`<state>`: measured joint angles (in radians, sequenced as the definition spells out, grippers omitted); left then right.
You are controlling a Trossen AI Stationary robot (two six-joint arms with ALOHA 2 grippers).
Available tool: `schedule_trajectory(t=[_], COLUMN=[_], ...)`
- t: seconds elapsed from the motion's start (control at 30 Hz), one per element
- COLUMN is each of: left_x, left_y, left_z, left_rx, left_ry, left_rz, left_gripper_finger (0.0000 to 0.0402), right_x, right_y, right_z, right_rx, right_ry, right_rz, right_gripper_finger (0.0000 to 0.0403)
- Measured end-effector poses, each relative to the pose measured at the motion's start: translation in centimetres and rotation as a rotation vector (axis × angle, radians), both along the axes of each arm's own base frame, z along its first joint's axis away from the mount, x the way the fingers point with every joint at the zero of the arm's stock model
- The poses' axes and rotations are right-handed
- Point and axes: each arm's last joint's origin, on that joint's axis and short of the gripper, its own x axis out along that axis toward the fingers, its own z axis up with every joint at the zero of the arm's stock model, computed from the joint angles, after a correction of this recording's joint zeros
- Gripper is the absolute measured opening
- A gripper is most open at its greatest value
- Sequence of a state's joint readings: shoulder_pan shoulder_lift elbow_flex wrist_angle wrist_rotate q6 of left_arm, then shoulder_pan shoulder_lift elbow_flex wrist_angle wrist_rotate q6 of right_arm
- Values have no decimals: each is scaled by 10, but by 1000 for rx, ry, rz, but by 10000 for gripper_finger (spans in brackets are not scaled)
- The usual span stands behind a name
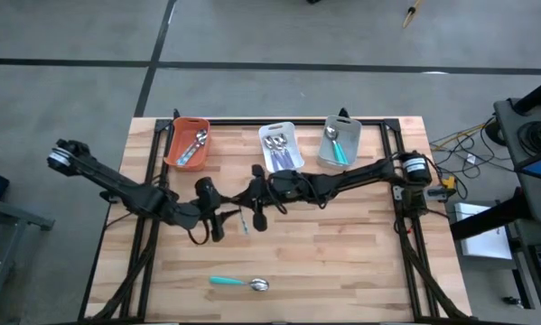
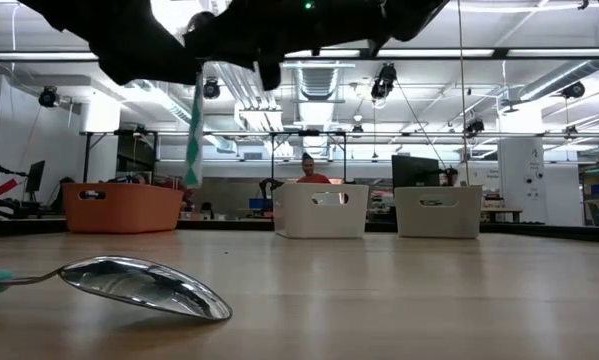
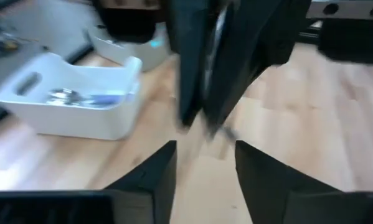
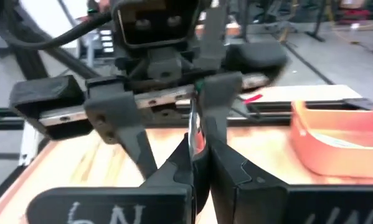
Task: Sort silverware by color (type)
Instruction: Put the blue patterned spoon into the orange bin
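Orange bin (image 1: 187,144) holds two spoons, white bin (image 1: 280,147) several purple-handled pieces, grey bin (image 1: 339,142) teal-handled ones. Mid-table, left gripper (image 1: 218,222) has its fingers parted, released, just beside right gripper (image 1: 256,213), clamped on a teal-handled utensil (image 1: 244,221) hanging between them. A teal spoon (image 1: 239,283) lies alone near the front edge.

Three bins stand in a row at the far edge of the table (image 1: 342,262): one bin (image 1: 187,143) on the left, one bin (image 1: 280,146) in the middle, one bin (image 1: 340,142) on the right. Silverware lies in each. A spoon (image 1: 238,283) lies alone near the front edge.
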<state>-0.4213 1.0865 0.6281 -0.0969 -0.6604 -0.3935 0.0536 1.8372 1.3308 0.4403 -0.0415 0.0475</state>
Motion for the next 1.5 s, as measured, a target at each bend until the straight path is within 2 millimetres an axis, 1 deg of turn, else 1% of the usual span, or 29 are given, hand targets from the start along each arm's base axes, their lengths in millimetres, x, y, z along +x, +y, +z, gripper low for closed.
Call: schedule_trajectory(t=[0.1, 0.2, 0.27, 0.37, 0.57, 0.67, 0.77, 0.93, 1.2, 1.33, 1.5], left_x=[-4, -7, -7, -6, 4, 14, 26, 40, 52, 56, 61], left_y=[4, 6, 7, 8, 4, 1, -2, -4, -3, 0, 0], left_z=[4, 7, 7, 7, 4, 1, -2, -9, -26, -34, -39], left_rx=[58, 114, 150, 177, 181, 203, 229, 276, 294, 287, 288], left_ry=[-4, -8, -6, -15, -54, -80, -117, -158, -138, -122, -142], left_rz=[35, 60, 84, 129, 164, 168, 162, 241, 304, 324, 348], left_gripper_finger=[155, 161, 162, 162, 162, 162, 162, 162, 162, 162, 152], right_x=[-10, -20, -28, -38, -54, -56, -54, -50, -49, -49, -49], right_y=[-1, -4, -6, -6, -6, -6, -7, -5, -4, -5, -5], right_z=[5, 2, -2, -8, -31, -34, -37, -32, -31, -31, -31], right_rx=[-9, -20, -16, -5, 26, 56, 46, 4, -9, -16, -23], right_ry=[-14, -26, -58, -159, -321, -382, -376, -375, -372, -369, -367], right_rz=[-71, -155, -214, -321, -487, -495, -526, -539, -542, -571, -573], right_gripper_finger=[13, 13, 13, 13, 13, 13, 13, 13, 13, 13, 13])
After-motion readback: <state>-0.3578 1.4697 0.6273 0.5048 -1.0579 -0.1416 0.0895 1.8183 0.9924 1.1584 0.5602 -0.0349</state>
